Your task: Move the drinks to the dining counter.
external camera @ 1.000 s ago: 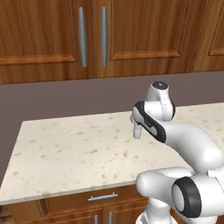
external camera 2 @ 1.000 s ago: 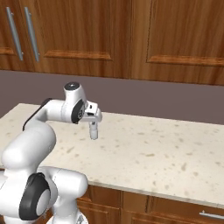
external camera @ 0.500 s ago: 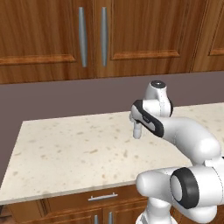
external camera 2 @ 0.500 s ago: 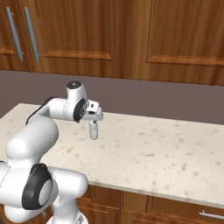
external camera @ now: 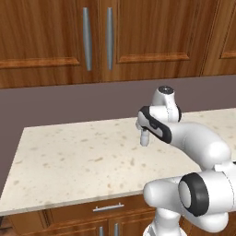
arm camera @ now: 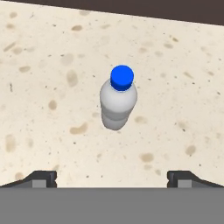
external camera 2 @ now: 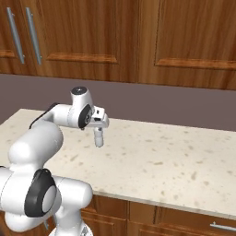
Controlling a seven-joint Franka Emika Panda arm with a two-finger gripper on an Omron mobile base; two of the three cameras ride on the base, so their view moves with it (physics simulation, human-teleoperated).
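A: Where is the bottle (arm camera: 118, 98) at this moment?

B: It stands upright on the pale speckled tabletop (arm camera: 43, 87). In the hand view it is seen from above, near the middle of the picture, with its blue cap (arm camera: 122, 77) toward the camera. Nothing touches it, and bare stone is all around it.

A: And the claw (arm camera: 112, 177)? Does it hold something?

B: No, it is released. The two dark finger tips (arm camera: 41, 178) are far from each other at the bottom of the hand view, with only tabletop between them. The bottle is farther up in that view, roughly on the middle line between the tips, and apart from both.

A: How does the arm stand in the base views?

B: In the left base view the claw (external camera: 144, 138) points down above the tabletop (external camera: 69, 156), near its back edge. In the right base view the claw (external camera 2: 98, 138) is tilted forward and down over the stone, not touching it.

A: What is around the tabletop?

B: Behind it there is a dark grey-brown wall (external camera: 69, 103), and above that are wooden cabinets (external camera: 147, 32) with long metal handles (external camera: 86, 38). Under the front edge there is a wooden drawer (external camera: 78, 213).
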